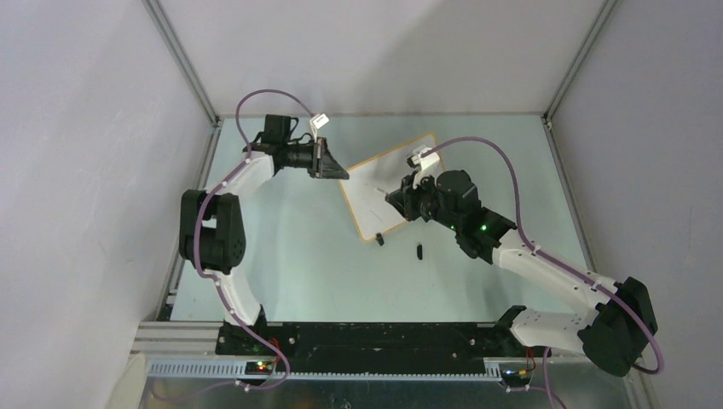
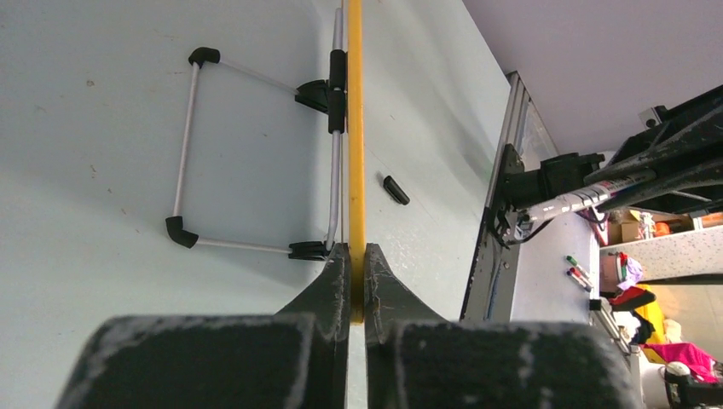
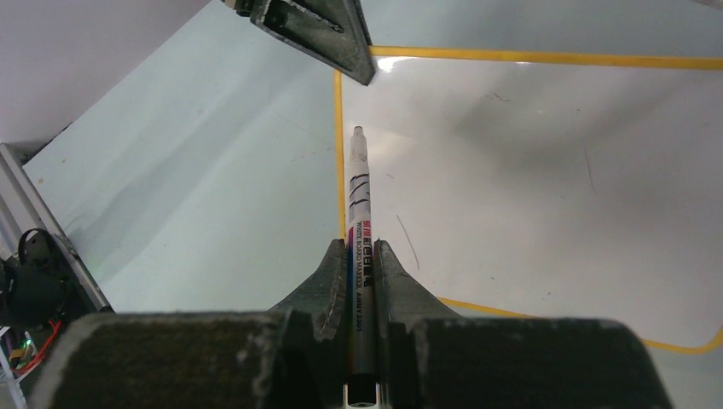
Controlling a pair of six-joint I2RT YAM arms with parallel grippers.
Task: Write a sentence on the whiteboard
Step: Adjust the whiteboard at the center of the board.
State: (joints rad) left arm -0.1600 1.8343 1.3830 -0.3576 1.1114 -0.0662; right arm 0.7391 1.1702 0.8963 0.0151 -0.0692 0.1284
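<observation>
The whiteboard (image 1: 375, 192), white with a thin orange frame, stands tilted on the table. My left gripper (image 1: 339, 173) is shut on its upper-left edge; in the left wrist view the yellow frame (image 2: 355, 128) runs edge-on between the fingers of that gripper (image 2: 356, 249). My right gripper (image 3: 359, 243) is shut on a white board marker (image 3: 358, 204), uncapped, whose tip lies close to the board's left frame. Whether the tip touches the board I cannot tell. No sentence shows on the board face (image 3: 529, 187), only a few faint thin strokes (image 3: 409, 241).
The marker's black cap (image 1: 419, 250) lies on the table in front of the board. Beside it is one black clip foot (image 1: 379, 239). A wire stand (image 2: 192, 145) props the board from behind. Grey walls close in the table on three sides.
</observation>
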